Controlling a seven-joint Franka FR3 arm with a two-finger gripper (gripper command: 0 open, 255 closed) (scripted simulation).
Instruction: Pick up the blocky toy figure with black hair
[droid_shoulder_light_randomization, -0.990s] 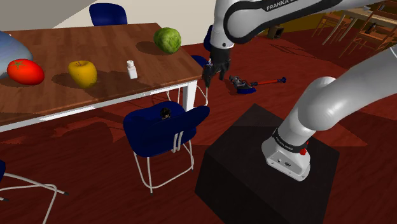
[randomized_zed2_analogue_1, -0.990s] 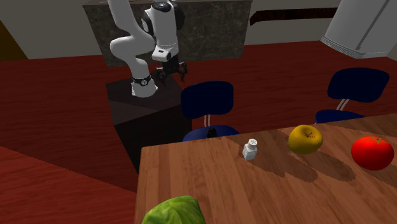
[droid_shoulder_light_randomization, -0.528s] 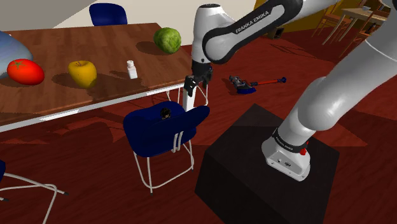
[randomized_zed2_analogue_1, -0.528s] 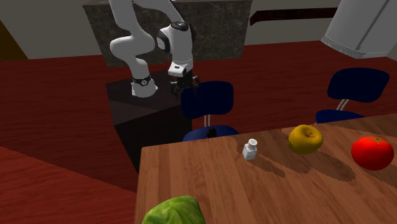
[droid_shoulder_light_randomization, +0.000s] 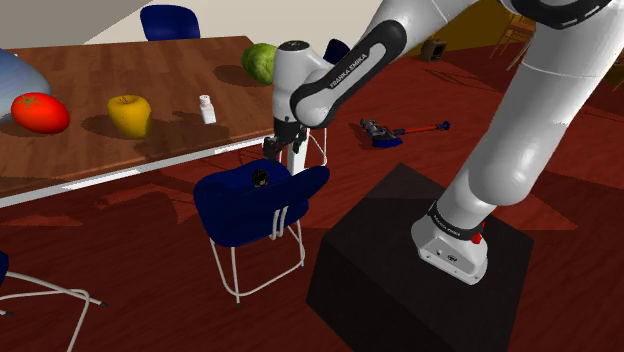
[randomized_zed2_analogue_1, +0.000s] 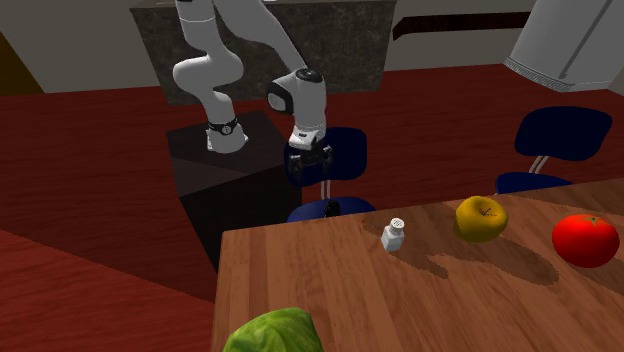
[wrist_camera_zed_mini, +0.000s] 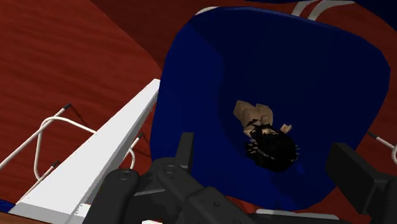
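Note:
The blocky toy figure (wrist_camera_zed_mini: 267, 137), tan with spiky black hair, lies on the seat of a blue chair (wrist_camera_zed_mini: 305, 70). It appears as a small dark speck on the seat (droid_shoulder_light_randomization: 262, 178) and just past the table edge (randomized_zed2_analogue_1: 330, 208). My black gripper (droid_shoulder_light_randomization: 282, 148) hangs a little above the chair (droid_shoulder_light_randomization: 250, 205), beside the table's white leg. In the wrist view the gripper (wrist_camera_zed_mini: 267, 172) is open, its fingers (wrist_camera_zed_mini: 184, 149) standing wide apart, and the figure lies below the gap untouched. From across the table the gripper (randomized_zed2_analogue_1: 311, 165) sits in front of the chair's backrest (randomized_zed2_analogue_1: 340, 150).
The wooden table (droid_shoulder_light_randomization: 160, 80) holds a tomato (droid_shoulder_light_randomization: 40, 112), a yellow fruit (droid_shoulder_light_randomization: 130, 115), a white shaker (droid_shoulder_light_randomization: 207, 108) and a green cabbage (droid_shoulder_light_randomization: 262, 62). Its white leg (wrist_camera_zed_mini: 95, 165) is close beside the gripper. A red-handled tool (droid_shoulder_light_randomization: 400, 132) lies on the floor. The black stand (droid_shoulder_light_randomization: 400, 260) is at lower right.
The arm has swung toward the shoulder view's left and come down. The gripper went from beside the table corner to just above the blue chair's seat.

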